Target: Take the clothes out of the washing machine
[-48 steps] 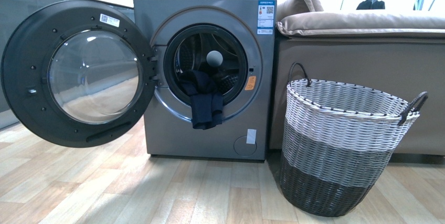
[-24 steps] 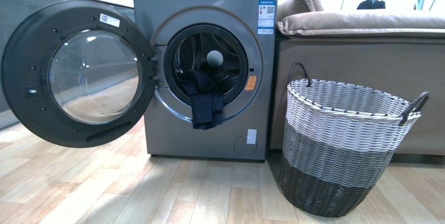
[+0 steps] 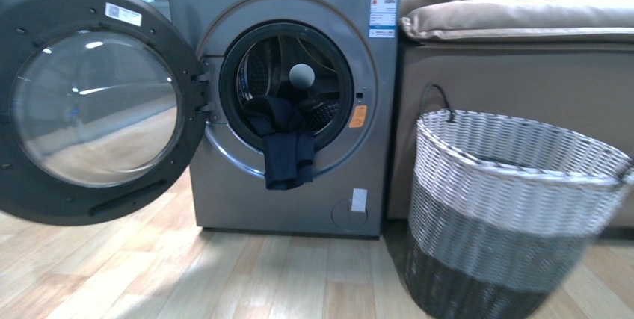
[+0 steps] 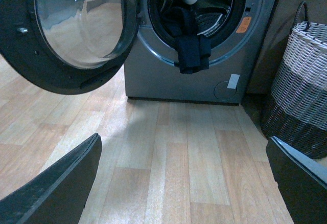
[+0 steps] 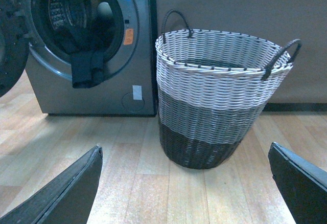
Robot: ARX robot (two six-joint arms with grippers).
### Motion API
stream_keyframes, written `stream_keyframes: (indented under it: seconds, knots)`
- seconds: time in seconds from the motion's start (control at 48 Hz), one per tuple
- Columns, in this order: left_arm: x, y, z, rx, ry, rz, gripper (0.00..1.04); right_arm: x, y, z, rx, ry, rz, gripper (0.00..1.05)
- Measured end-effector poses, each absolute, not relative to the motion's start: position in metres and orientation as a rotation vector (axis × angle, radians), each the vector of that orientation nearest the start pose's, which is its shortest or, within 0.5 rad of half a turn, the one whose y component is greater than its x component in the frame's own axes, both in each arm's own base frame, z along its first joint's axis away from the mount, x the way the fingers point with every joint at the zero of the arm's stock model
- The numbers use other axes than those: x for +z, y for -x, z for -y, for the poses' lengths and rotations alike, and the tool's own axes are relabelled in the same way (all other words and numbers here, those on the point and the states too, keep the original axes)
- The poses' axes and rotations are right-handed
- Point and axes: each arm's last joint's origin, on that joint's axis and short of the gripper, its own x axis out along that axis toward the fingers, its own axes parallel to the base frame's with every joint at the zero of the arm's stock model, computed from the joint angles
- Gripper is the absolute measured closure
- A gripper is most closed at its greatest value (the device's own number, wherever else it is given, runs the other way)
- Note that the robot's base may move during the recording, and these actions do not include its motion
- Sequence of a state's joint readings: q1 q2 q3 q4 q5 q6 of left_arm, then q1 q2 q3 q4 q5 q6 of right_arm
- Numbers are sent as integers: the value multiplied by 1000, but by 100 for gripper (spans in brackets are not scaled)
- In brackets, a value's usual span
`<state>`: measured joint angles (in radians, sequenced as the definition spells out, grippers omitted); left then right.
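Observation:
The silver-grey washing machine stands ahead with its porthole open and its glass door swung out to the left. The clothes, one dark navy garment, hang out of the drum over the black rim and down the machine's front. They also show in the left wrist view as the clothes and in the right wrist view as the clothes. My left gripper is open above bare floor, well short of the machine. My right gripper is open too, in front of the basket. Neither arm shows in the front view.
A woven white, grey and black basket with dark handles stands on the wooden floor to the machine's right. Behind it is a tan sofa. The open door juts out over the floor on the left. A grey ball sits inside the drum.
The front view has moved closer to the machine: machine, door and basket all look larger, and the basket has slid toward the lower right. The garment hangs as before.

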<state>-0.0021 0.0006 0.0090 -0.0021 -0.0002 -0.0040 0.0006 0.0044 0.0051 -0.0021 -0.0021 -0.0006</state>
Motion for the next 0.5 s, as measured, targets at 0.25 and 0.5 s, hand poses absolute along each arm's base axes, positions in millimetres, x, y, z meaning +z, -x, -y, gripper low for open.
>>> stream_keyframes:
  seconds: [0.25,0.5]
  knots:
    - [166,-97,0,-3,3,6,6,165,-98,0,-2,1,-1,8]
    - [166,-97,0,0,4,6,6,165,-98,0,2,1,-1,8]
